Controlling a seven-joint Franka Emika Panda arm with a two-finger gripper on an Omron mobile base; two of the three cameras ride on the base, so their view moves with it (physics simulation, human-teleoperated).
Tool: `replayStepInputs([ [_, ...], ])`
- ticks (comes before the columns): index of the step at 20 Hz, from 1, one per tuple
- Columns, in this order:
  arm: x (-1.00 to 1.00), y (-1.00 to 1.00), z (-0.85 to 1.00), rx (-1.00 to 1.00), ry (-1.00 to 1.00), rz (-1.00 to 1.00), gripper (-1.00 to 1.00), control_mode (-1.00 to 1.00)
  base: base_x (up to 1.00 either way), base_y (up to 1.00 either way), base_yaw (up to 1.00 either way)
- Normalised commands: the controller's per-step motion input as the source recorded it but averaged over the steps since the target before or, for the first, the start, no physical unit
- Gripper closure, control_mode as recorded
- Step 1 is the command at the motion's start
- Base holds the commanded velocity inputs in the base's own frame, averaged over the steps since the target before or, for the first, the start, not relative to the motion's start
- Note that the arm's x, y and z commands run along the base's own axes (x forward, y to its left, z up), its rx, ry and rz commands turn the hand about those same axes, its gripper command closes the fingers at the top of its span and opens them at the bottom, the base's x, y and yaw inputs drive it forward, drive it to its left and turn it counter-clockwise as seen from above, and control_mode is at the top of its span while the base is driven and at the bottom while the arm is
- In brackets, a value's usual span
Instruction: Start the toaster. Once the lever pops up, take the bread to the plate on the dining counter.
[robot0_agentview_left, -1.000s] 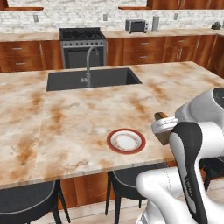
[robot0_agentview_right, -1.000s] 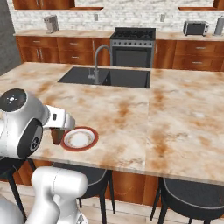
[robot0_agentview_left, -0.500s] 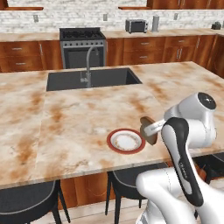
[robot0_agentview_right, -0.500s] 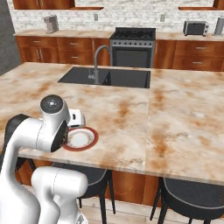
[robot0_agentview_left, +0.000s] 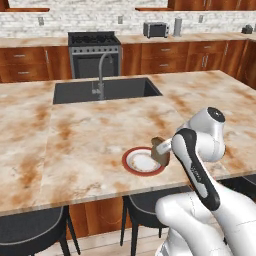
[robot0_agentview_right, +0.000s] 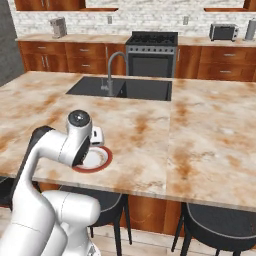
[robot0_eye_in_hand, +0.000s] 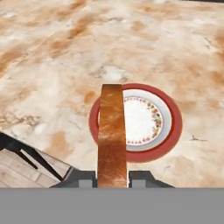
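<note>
Behind your gripper (robot0_eye_in_hand: 112, 183) lies the kitchen's back wall, where the toaster (robot0_agentview_left: 155, 29) sits well apart from it on the far counter beside the stove (robot0_agentview_left: 95, 51); no writing or brand can be read anywhere. Your arm folds down over the near edge of the tabletop (robot0_agentview_left: 90, 135), elbow raised, wrist turned toward the plate (robot0_eye_in_hand: 168, 131). You have the gripper closed on the bread (robot0_eye_in_hand: 111, 131), held on edge between the fingers, with its crust facing the hand camera. The plate lies just beyond and below the gripper, and the bread hangs over its near rim. The sink (robot0_agentview_left: 105, 90) and faucet (robot0_agentview_left: 101, 75) lie farther off.
</note>
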Motion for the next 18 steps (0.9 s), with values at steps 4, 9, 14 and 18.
replayStepInputs([
  [4,0.47,0.02,-0.41,0.00,0.04,0.02,1.00,-1.00,0.00,0.00,0.00],
  [9,0.35,0.07,-0.32,0.00,0.00,0.00,1.00,-1.00,0.00,0.00,0.00],
  [14,0.33,0.17,-0.31,0.00,0.00,0.00,1.00,-1.00,0.00,0.00,0.00],
  [18,0.35,0.10,-0.29,0.00,0.01,0.00,1.00,-1.00,0.00,0.00,0.00],
])
